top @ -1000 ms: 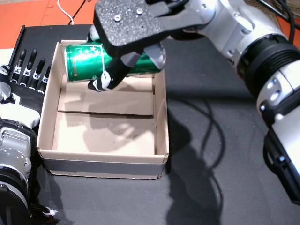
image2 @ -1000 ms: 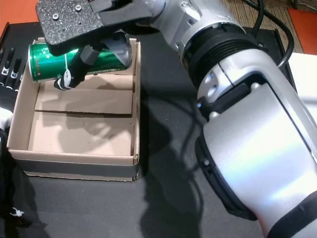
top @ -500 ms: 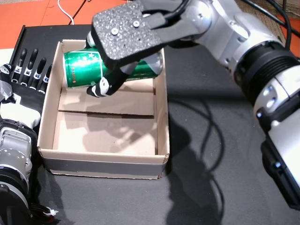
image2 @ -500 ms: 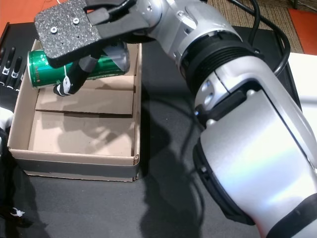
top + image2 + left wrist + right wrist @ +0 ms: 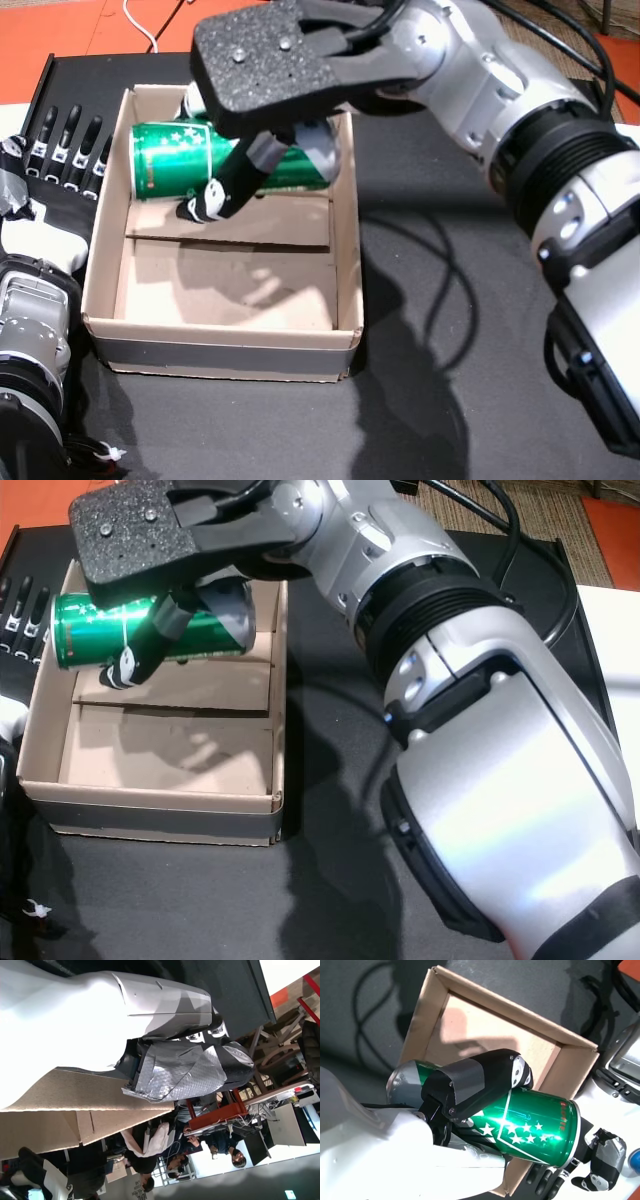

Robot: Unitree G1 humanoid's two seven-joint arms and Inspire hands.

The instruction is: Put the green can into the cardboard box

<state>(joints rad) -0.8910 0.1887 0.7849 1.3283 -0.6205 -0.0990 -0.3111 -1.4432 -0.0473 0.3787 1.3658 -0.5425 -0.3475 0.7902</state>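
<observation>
While the left hand (image 5: 45, 160) lies flat at nine o'clock beside the cardboard box (image 5: 220, 345), fingers straight and holding nothing, black cloth (image 5: 450, 300) covers the table at three o'clock. Farther off, at twelve o'clock, the right hand (image 5: 265, 90) has its fingers wrapped round the green can (image 5: 175, 160), held sideways over the box's far end, hiding its far wall.

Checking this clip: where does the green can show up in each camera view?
Head view: green can upper left, lying sideways in the right hand over the far end of the cardboard box.
Other head view: upper left, same pose.
Left wrist view: not visible.
Right wrist view: lower centre.
Shared landmark: the cardboard box.
</observation>
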